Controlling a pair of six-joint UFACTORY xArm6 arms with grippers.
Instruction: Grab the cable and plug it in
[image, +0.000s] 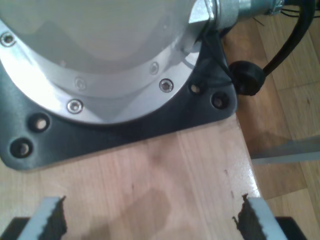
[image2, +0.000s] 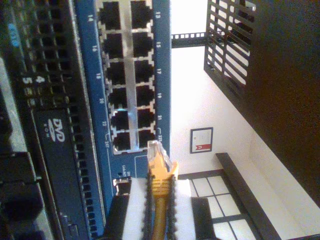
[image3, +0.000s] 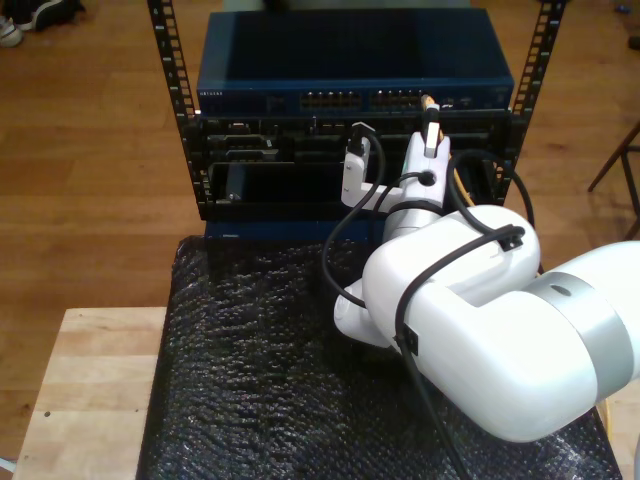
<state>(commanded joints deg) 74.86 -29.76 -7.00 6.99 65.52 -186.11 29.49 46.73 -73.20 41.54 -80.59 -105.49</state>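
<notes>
The second gripper (image2: 159, 210) pinches the thin yellow-orange network cable (image2: 160, 200) lengthwise, its clear plastic plug (image2: 155, 148) pointing at the blue rack switch's (image2: 162, 75) port row near its end, just short of a socket, while the first gripper (image: 150, 217) idles spread over a wooden tabletop (image: 165, 170).

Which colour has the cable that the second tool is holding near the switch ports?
Yellow-orange, with a clear plug at the cable's tip; the second wrist view shows it best.

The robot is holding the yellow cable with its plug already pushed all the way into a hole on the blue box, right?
Not quite. My second gripper does hold the cable, but its plug is not in yet: the second wrist view shows it just outside the ports of the blue switch.
</notes>
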